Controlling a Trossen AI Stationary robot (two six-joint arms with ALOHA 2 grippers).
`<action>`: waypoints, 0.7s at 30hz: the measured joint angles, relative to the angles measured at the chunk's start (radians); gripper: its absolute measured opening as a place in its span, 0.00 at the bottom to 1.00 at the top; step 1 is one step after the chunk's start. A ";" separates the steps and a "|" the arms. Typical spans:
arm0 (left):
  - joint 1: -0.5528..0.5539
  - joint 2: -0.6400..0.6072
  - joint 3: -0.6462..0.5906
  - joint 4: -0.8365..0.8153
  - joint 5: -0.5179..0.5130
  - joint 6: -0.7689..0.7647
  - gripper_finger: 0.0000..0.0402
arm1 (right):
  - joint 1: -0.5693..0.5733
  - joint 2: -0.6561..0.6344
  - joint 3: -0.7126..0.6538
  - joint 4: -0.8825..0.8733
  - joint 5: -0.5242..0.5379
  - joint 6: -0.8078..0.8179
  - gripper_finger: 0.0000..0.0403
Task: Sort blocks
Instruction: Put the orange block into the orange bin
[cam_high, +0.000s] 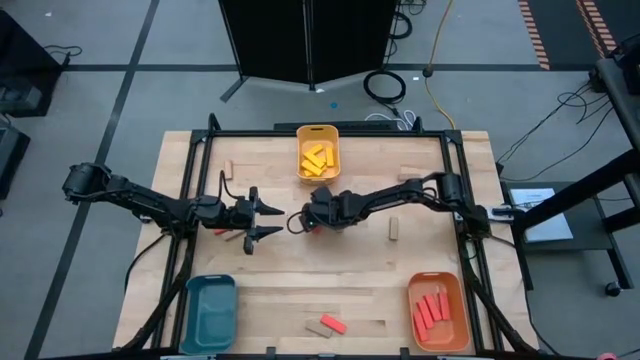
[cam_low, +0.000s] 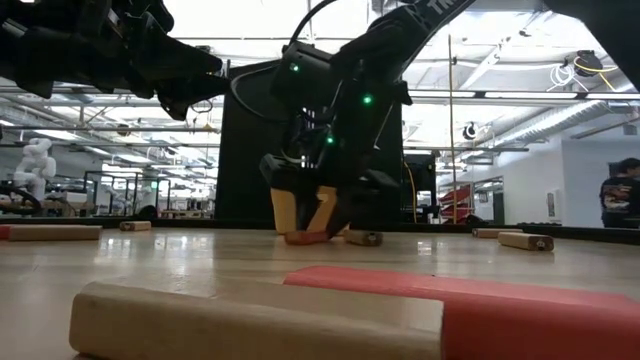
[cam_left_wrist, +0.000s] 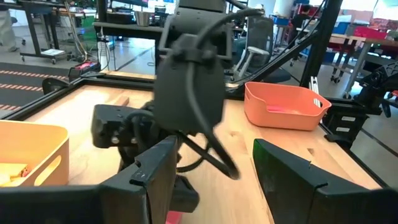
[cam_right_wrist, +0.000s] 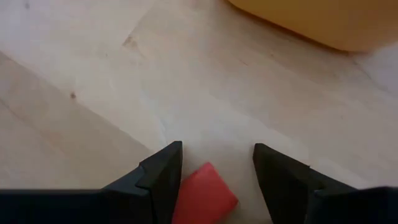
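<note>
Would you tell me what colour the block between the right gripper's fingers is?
Red. The block between the right gripper fingers shows best in the right wrist view.

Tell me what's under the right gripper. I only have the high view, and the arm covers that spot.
Observer: The right wrist view shows a red block lying on the table between the fingers of the right gripper, which is open.
Operator: Is the block lifted at all?
Observer: No. In the low view it lies flat on the table, under the gripper.
Operator: And the left gripper?
Observer: The left wrist view shows the left gripper open with nothing held, facing the right arm.
</note>
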 joint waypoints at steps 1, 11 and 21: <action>0.000 0.000 0.000 0.000 0.000 0.000 0.52 | 0.006 0.000 0.000 -0.003 0.010 0.002 0.46; 0.000 0.000 0.000 0.000 0.000 -0.001 0.52 | 0.043 -0.006 -0.003 0.117 0.182 -0.116 0.46; 0.000 0.000 0.000 -0.002 0.000 -0.001 0.52 | 0.053 -0.035 0.058 0.188 -0.044 -0.540 0.46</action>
